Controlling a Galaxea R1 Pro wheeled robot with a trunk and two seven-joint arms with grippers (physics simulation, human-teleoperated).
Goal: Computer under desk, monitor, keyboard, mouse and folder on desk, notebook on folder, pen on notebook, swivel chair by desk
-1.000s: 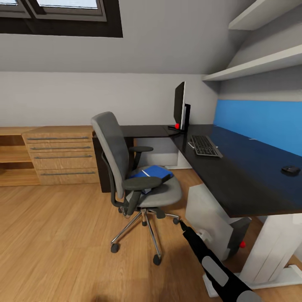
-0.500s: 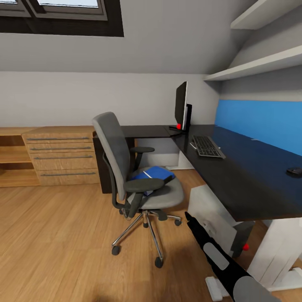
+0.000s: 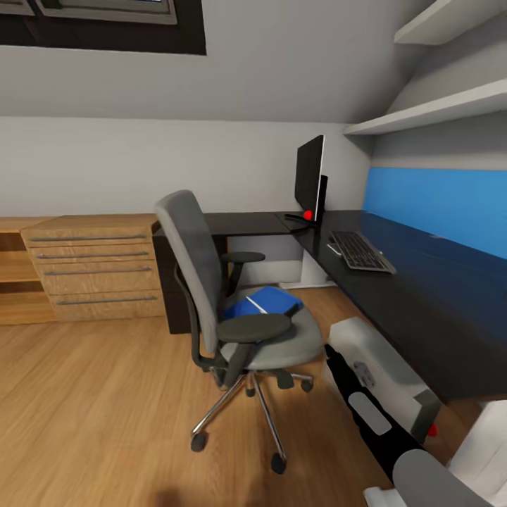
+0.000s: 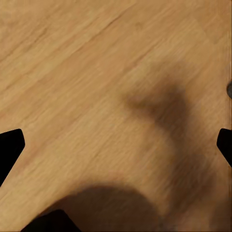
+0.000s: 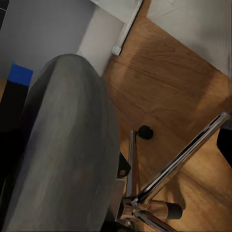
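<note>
The grey swivel chair (image 3: pixel 211 282) stands on the wood floor a little out from the black desk (image 3: pixel 422 310). On its seat lies the blue folder (image 3: pixel 271 301), crossed by a thin pale line that I cannot identify. On the desk, the monitor (image 3: pixel 310 176) stands in the corner with the keyboard (image 3: pixel 360 251) in front of it. The white computer (image 3: pixel 377 366) lies under the desk. The mouse, notebook and pen are out of view. My right gripper (image 3: pixel 329 350) hangs open beside the chair's seat (image 5: pixel 63 145) and chrome base (image 5: pixel 159 183). My left gripper (image 4: pixel 116 145) is open above bare floor.
A light wooden drawer unit (image 3: pixel 95 267) stands along the back wall to the left. A blue wall panel (image 3: pixel 443 204) runs behind the desk, with white shelves (image 3: pixel 429 113) above it. The chair's star base and casters (image 3: pixel 279 462) spread over the floor.
The head camera has moved closer and turned, so the chair and desk look larger and the mouse has slipped out at the right. The right arm sits higher in the picture.
</note>
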